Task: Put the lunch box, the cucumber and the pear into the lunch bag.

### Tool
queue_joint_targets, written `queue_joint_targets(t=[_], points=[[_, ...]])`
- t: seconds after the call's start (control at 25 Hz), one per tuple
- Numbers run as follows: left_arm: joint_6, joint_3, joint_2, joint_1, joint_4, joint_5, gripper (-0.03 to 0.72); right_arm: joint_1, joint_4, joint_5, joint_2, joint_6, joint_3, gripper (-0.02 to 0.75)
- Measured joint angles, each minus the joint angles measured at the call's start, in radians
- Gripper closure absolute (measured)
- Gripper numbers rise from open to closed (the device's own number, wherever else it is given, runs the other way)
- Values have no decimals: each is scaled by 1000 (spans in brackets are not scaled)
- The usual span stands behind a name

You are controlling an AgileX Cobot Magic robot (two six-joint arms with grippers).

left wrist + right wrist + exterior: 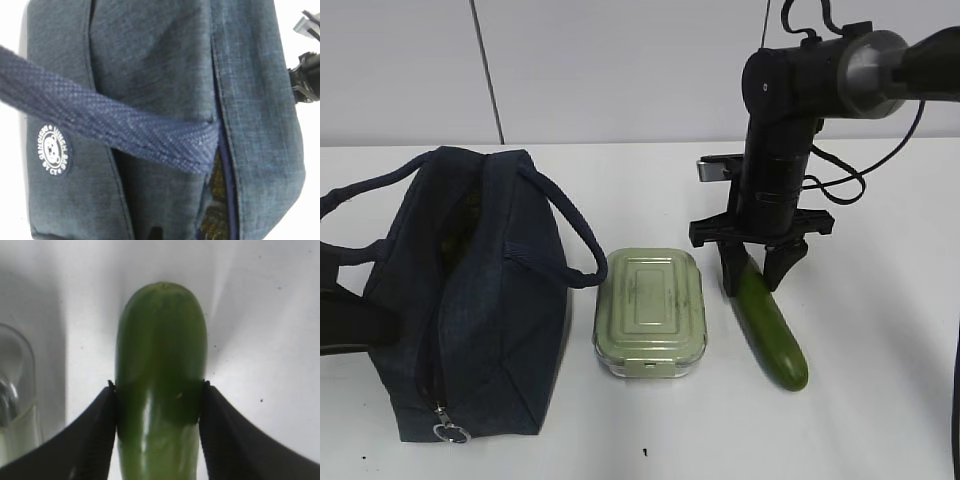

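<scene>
The dark green cucumber [775, 335] lies on the white table right of the lunch box [651, 310]. My right gripper [752, 280] stands over its far end, both fingers pressed against its sides. In the right wrist view the cucumber [160, 340] fills the gap of the right gripper [159, 390]. The navy lunch bag [470, 310] stands at the left, its top open. A mottled yellow surface, seemingly the pear [216, 197], shows through the opening. Of my left gripper [155, 234], only a dark tip shows against the lunch bag [150, 65]; it is shut, and a hold cannot be made out.
One handle strap [100, 120] crosses the left wrist view over the bag. A metal ring pull [450, 432] hangs at the bag's near end. The lunch box's clear rim [12, 400] sits close to the left of the right gripper.
</scene>
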Motion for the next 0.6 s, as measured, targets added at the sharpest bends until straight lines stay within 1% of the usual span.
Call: queue_joint_targets(t=[0.04, 0.28, 0.44, 0.52, 0.6], points=[[0, 0, 0, 0, 0, 0, 700, 0, 0, 0, 0, -4, 0, 383], [0, 0, 0, 0, 0, 1, 700, 2, 0, 6, 0, -29, -19, 416], [0, 0, 0, 0, 0, 2, 700, 2, -2, 3, -24, -34, -54, 560], [0, 0, 0, 0, 0, 3, 700, 2, -3, 3, -40, -39, -68, 587], [0, 0, 0, 0, 0, 3, 700, 2, -3, 3, -69, -43, -85, 596]])
